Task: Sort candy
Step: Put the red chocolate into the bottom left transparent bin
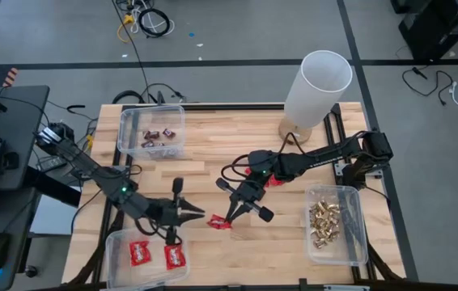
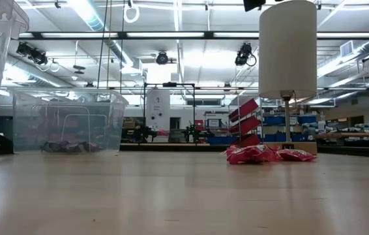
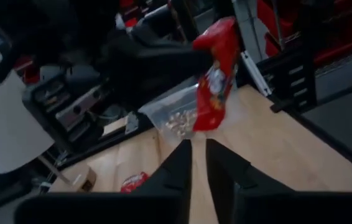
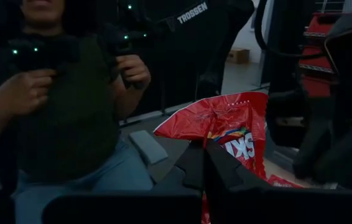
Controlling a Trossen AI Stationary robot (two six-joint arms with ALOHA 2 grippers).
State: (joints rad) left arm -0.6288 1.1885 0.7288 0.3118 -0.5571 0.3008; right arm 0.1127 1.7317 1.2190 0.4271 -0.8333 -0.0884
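A shiny red candy packet [image 1: 219,221] is up off the table with my right gripper [image 1: 231,215] shut on it, near the table's middle front. My left gripper [image 1: 198,213] points at it from the left, a short way off. The left fingers [image 3: 185,163] stand a narrow gap apart with nothing between them. More red packets [image 1: 175,257] lie in the near-left bin, and loose ones [image 2: 263,154] lie on the table under the right arm. Dark bars [image 1: 160,137] lie in the far-left bin and gold pieces [image 1: 324,222] in the right bin. My right gripper pinches the red packet by one end [image 4: 216,144] between its two fingers [image 4: 191,167], coming level from the table's right side. The rest of the packet [image 3: 214,81] sticks out beyond the fingertips toward the left gripper, clear of the table.
A tall white cylinder lamp [image 1: 318,81] stands on a wooden foot at the far right. Clear plastic bins sit at the far left [image 1: 124,121], near left [image 1: 114,242] and right [image 1: 357,234]. A person [image 4: 58,106] with hand controllers sits beyond the table.
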